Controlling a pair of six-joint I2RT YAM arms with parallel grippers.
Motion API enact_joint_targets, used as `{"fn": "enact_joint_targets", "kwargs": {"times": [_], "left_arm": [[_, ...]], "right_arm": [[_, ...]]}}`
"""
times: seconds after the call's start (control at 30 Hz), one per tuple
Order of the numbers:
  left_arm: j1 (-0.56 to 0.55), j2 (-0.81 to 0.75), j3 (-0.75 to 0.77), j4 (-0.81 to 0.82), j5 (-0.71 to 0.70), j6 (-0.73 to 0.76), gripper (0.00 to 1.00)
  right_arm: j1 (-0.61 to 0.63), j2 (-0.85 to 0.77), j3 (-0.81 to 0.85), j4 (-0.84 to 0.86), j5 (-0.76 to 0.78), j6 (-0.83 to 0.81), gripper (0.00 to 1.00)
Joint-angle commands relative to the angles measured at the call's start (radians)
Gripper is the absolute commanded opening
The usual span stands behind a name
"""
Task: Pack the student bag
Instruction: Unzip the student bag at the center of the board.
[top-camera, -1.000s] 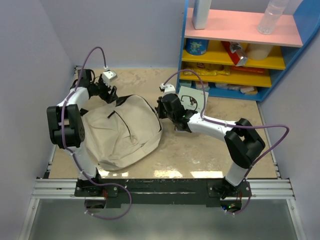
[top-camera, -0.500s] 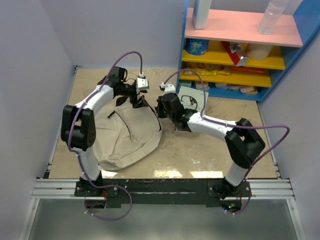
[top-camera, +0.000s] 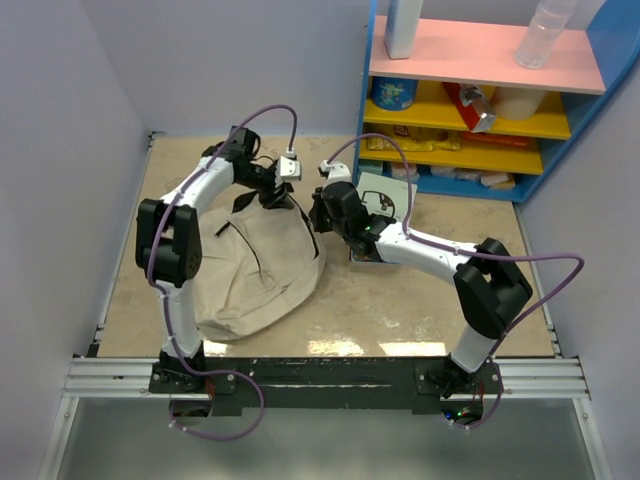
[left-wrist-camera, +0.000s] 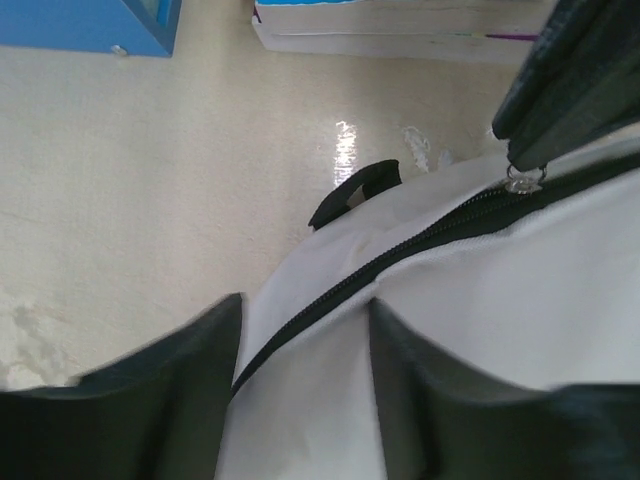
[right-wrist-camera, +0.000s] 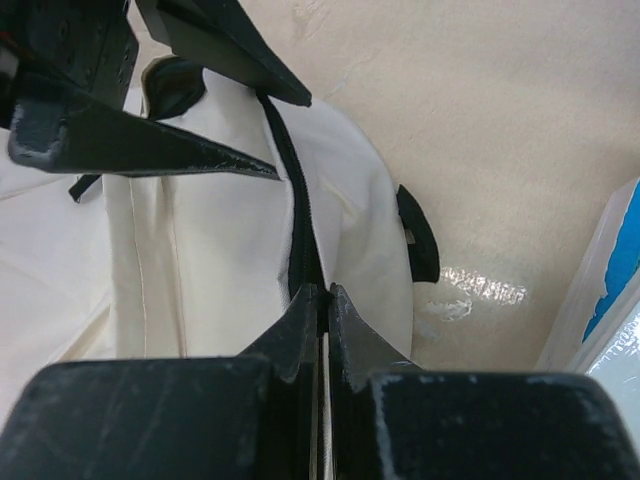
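Two grippers meet at the student bag (top-camera: 255, 265), centre-left on the table (top-camera: 400, 300): the right gripper (right-wrist-camera: 320, 292) pinches its zipper (left-wrist-camera: 400, 250), the left gripper (left-wrist-camera: 305, 340) straddles it, fingers spread. The bag's contents are hidden.

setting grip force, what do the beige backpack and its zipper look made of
The beige soft backpack looks like matte cloth: it sags and creases. Its black zipper has fine teeth, material unclear; the pull ring glints like metal.

surface (top-camera: 420, 300): beige, mottled, glossy | student bag (top-camera: 250, 270): lying left of centre | flat white book (top-camera: 388, 200): right of bag, farther back | blue shelf unit (top-camera: 470, 188): far-right corner
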Motion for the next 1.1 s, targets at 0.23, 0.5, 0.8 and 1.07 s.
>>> {"fn": "enact_joint_targets", "kwargs": {"times": [0.23,0.5,0.8,1.07], "left_arm": [[0.000,0.050,0.054,0.089,-0.081,-0.064,0.00],[0.035,0.036,0.051,0.187,-0.172,-0.154,0.00],[0.068,0.035,0.043,0.221,-0.305,-0.206,0.00],[0.172,0.036,0.147,0.089,-0.230,-0.240,0.00]], "right_arm": [[-0.001,-0.094,0.002,0.010,0.037,-0.004,0.00],[0.001,-0.148,-0.113,-0.001,0.063,-0.005,0.00],[0.038,-0.177,-0.216,-0.001,0.075,0.002,0.00],[0.117,-0.105,-0.216,-0.013,0.112,0.053,0.00]]}}
